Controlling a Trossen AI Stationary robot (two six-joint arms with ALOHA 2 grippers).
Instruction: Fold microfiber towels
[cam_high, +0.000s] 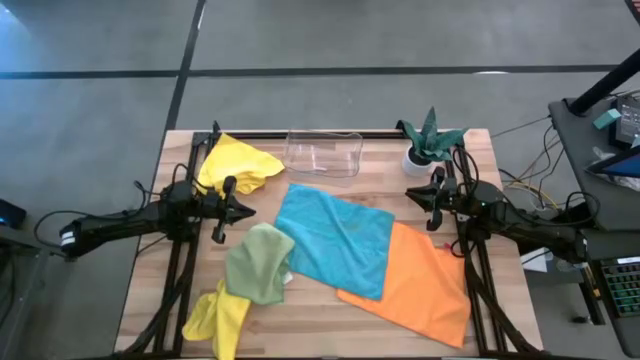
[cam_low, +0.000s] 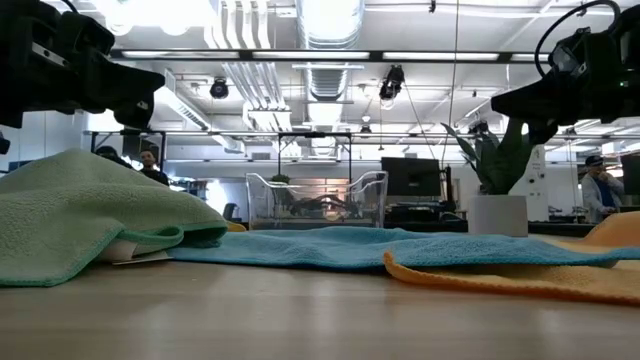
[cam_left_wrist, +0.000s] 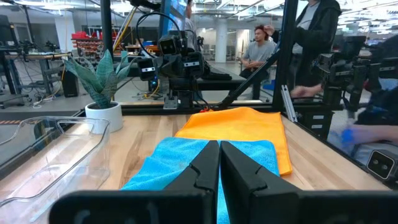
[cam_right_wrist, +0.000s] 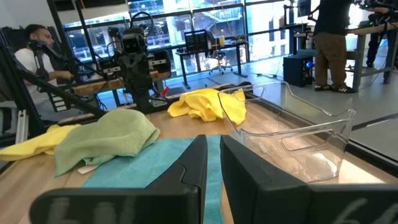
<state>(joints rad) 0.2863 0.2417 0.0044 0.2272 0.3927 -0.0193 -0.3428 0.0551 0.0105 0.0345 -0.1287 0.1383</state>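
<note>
None of the five cloths had been folded, and the way they lay was the main hazard. The turquoise blue towel (cam_high: 335, 240) lay spread at the middle of the table (cam_high: 330, 335), overlapping the orange towel (cam_high: 415, 282), which ran toward the front right corner. A pinch at that overlap could have gathered both layers, so a fold of one would likely have dragged the other askew. The sage green towel (cam_high: 260, 262) was bunched just left of the blue one, with a yellow towel (cam_high: 216, 318) trailing from under it to the front left edge; lifting either could have pulled its neighbour off the table. A second yellow towel (cam_high: 238, 163) lay crumpled near the back left corner, close beside the clear plastic tray (cam_high: 323, 152), which a careless sweep might have knocked. The small potted plant (cam_high: 430, 140) at the back right stood near the right arm and could have been tipped.

The left gripper (cam_high: 224, 210) hung over the left side of the table with its fingers pressed together, holding nothing. The right gripper (cam_high: 436, 195) hung over the right side, fingers nearly together with a thin slit showing, also empty and touching no cloth.
</note>
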